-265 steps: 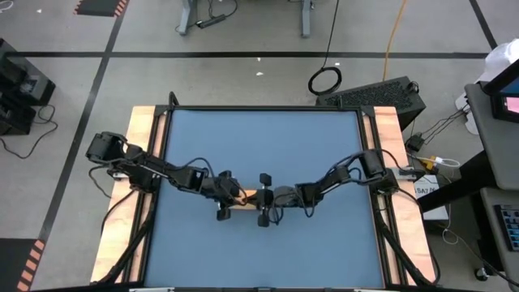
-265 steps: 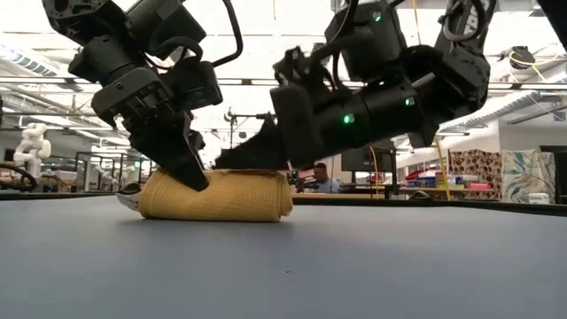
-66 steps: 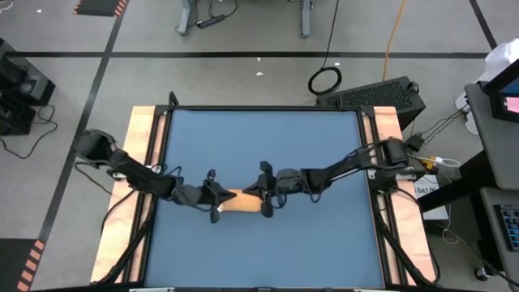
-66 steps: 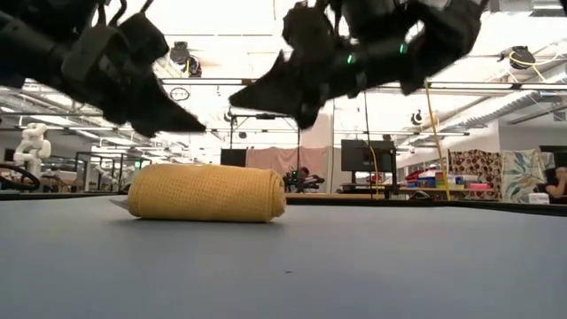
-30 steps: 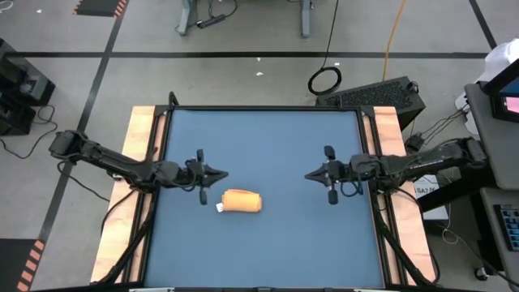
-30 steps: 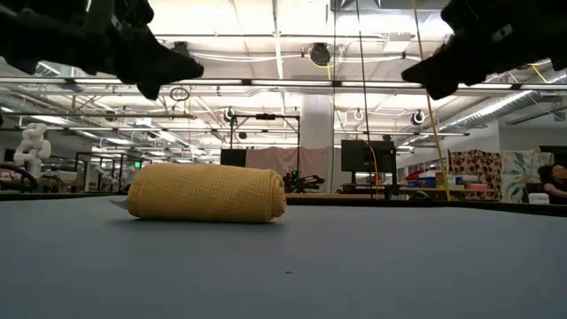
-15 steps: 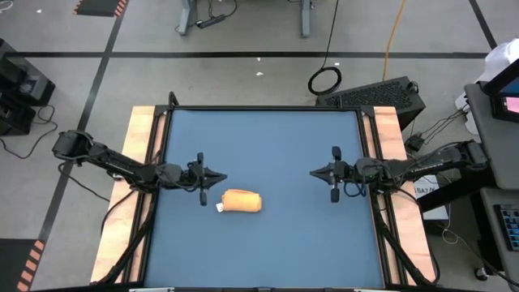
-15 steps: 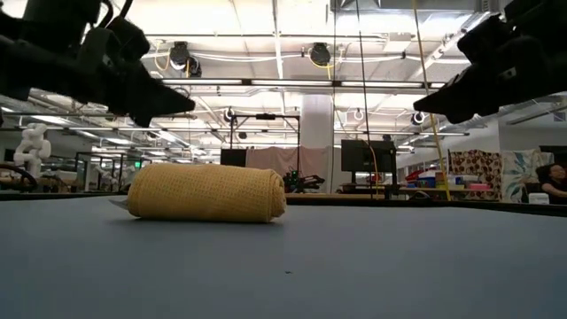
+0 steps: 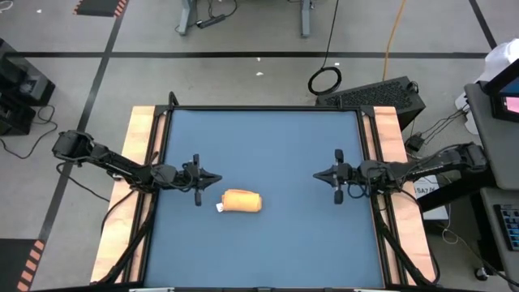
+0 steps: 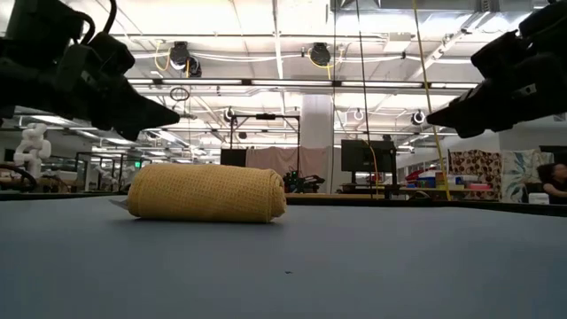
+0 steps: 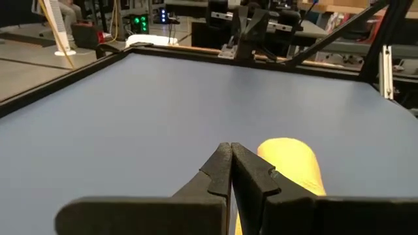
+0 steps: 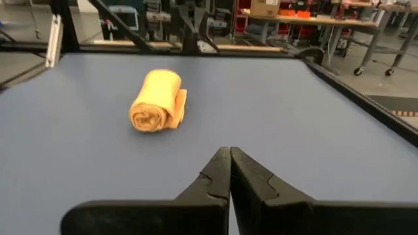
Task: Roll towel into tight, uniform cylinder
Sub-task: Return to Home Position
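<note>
The orange-yellow towel (image 9: pixel 242 201) lies rolled into a short cylinder on the blue table, its side on the surface; a small white tag (image 9: pixel 218 208) sticks out at its left end. It also shows in the low view (image 10: pixel 205 192), the left wrist view (image 11: pixel 292 163) and the right wrist view (image 12: pixel 157 100). My left gripper (image 9: pixel 217 177) is shut and empty, above the table, left of and slightly beyond the roll. My right gripper (image 9: pixel 317 174) is shut and empty, well to the roll's right.
The blue table top (image 9: pixel 268 138) has a raised dark rim and wooden side strips (image 9: pixel 139 138). Both arms reach in level from the left and right edges. The room beyond holds benches and monitors.
Both grippers have drawn back a little toward their own table edges, the left toward the left edge, the right toward the right edge, and have risen. The rolled towel has stayed where it lay.
</note>
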